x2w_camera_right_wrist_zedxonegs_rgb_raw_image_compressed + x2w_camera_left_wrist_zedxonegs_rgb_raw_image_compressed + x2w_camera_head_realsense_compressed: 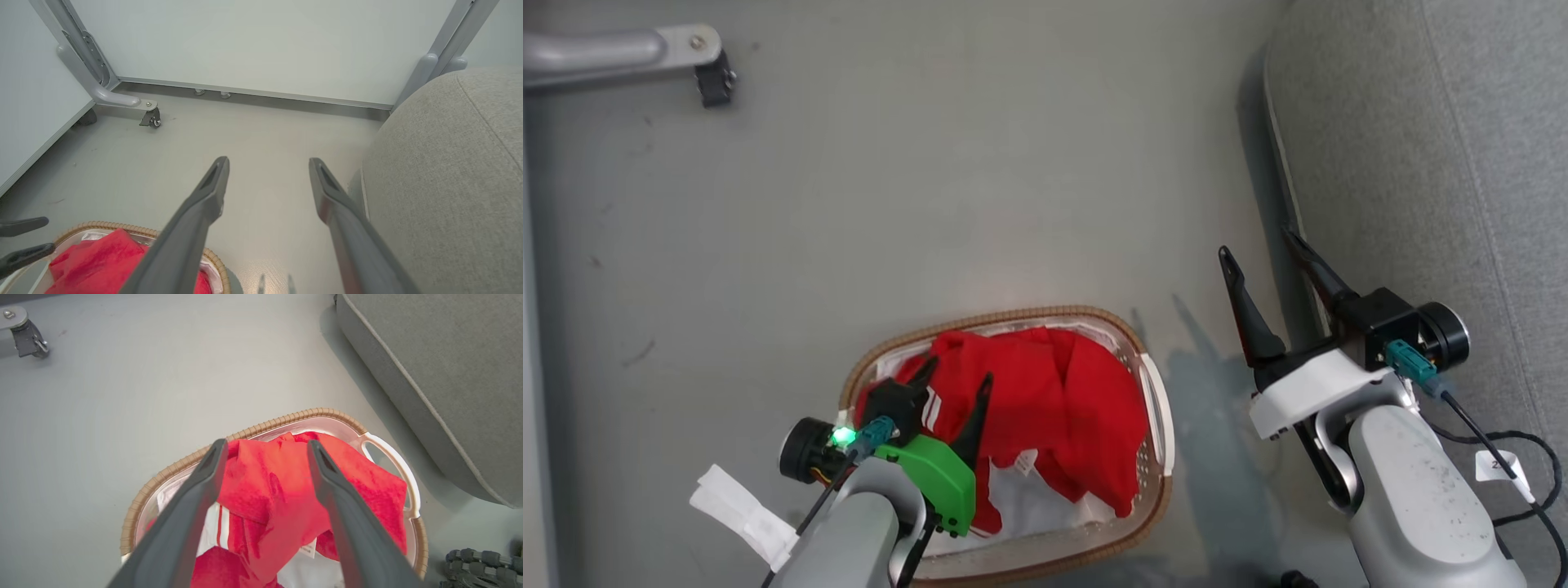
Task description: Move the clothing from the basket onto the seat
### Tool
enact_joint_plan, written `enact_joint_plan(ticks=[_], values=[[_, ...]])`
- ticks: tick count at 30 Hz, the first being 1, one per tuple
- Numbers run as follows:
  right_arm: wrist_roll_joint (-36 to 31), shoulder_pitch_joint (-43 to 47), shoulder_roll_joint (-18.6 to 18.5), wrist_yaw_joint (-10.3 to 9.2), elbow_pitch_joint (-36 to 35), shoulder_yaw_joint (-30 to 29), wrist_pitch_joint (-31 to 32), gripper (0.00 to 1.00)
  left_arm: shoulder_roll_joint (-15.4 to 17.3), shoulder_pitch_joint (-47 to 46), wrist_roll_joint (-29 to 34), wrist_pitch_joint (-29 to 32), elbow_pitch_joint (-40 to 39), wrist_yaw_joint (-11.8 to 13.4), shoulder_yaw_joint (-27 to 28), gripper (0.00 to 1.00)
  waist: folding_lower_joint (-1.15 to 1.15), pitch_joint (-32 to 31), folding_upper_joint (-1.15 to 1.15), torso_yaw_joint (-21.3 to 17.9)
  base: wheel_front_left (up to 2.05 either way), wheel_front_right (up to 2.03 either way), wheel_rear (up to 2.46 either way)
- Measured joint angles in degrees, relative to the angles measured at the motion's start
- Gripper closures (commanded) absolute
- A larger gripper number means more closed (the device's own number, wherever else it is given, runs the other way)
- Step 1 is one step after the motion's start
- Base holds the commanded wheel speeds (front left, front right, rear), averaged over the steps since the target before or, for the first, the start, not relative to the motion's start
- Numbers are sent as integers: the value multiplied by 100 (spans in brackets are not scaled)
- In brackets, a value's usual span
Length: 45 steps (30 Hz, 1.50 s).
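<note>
Red clothing with white stripes and a small white label lies heaped in the basket on the floor. My left gripper hangs open just above the heap's left side, its fingers apart over the red fabric, holding nothing. My right gripper is open and empty over bare floor between the basket and the grey seat, close to the seat's edge.
A grey metal leg with a castor stands at the far left. A pale wall panel closes the back. Black cables trail by my right arm. White cloth liner shows under the clothing.
</note>
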Motion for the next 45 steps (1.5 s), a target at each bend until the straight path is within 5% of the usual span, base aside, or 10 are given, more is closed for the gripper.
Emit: enact_joint_plan(ticks=[25, 26, 28, 45], values=[[1, -490, 92, 0, -226, -21, 0, 0, 21, -1183, -245, 0, 1523, 0, -432, 0, 0, 1661, 0, -469, 0, 0, 0], [-3, -490, 92, 0, -226, -22, 0, 0, 29, -1222, -236, 0, 1564, 0, -516, 5, 0, 1674, 0, -486, 0, 0, 0], [-2, -490, 97, 0, -221, -16, 0, 0, 27, -1280, -223, 0, 1667, 0, -691, 100, 0, 1675, 0, -509, 0, 0, 0], [249, -215, 105, 0, 133, 60, 0, 0, 107, -420, -859, 1, 1391, 0, -1232, 100, -1, 545, 0, -447, 0, 0, 0]])
